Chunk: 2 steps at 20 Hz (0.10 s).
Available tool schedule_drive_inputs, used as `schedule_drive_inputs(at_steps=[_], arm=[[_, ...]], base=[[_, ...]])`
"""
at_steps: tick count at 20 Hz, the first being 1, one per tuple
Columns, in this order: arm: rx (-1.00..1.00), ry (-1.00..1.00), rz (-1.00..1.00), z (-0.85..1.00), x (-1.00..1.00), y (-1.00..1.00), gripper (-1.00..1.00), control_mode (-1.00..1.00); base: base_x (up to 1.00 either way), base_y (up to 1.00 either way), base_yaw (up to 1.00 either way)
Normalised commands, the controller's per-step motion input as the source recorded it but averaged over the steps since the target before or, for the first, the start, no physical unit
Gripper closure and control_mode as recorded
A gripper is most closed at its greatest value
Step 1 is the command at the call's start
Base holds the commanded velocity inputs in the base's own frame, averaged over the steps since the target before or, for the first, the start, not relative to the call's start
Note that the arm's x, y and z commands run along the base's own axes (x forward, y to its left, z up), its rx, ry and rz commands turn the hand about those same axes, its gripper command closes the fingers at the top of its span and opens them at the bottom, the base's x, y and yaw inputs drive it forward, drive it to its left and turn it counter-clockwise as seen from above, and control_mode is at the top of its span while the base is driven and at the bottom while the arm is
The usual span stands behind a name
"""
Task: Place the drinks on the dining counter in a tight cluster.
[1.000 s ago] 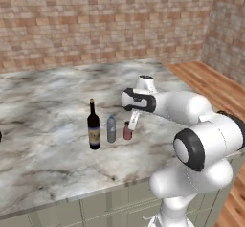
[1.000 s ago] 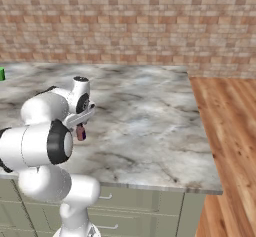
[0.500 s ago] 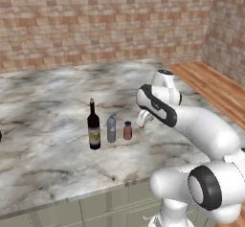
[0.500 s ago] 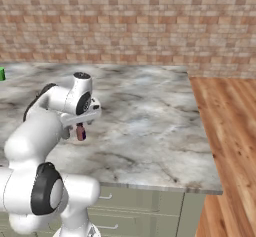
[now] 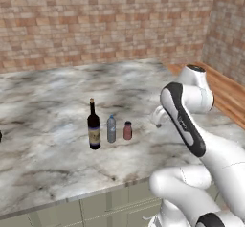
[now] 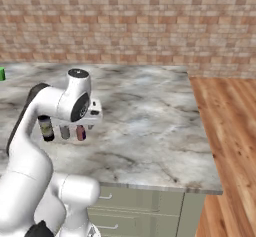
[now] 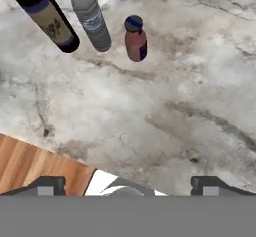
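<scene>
My pincer (image 7: 128, 183) stands wide open with nothing between its tips; the two dark fingertips (image 7: 46, 185) sit far apart at the bottom of my hand view. I hold it above the counter (image 5: 43, 106), clear of everything.

Ahead of the pincer, at the top of my hand view, the three drinks stand upright in a short row on the marble. The wine bottle (image 7: 45, 17) is farthest to the side; its pale label carries dark marks, too blurred to read. Next to it is the water bottle (image 7: 91, 18) with a blue cap and a bluish band of label, its print also unreadable. The red bottle (image 7: 135, 39) is the nearest of the three to my pincer, with a dark cap; I see no writing on it.

From the left base view, the wine bottle (image 5: 94, 127), water bottle (image 5: 111, 129) and red bottle (image 5: 128, 130) stand close together, with small gaps between them, and my hand hangs off to their right. From the right base view my own arm covers their tops.

A green cup (image 6: 2, 73) sits far off at the counter's edge. A brick wall (image 5: 105, 20) backs the counter, and wood floor (image 6: 230, 146) lies beside it. Nothing stands between the pincer and the bottles.
</scene>
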Motion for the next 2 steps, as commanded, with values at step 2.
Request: schedule_drive_inputs(at_steps=[2], arm=[[0.02,-0.02,-0.30,0.55,-1.00,-0.25,-1.00,-1.00]], base=[[0.00,0.00,0.00]])
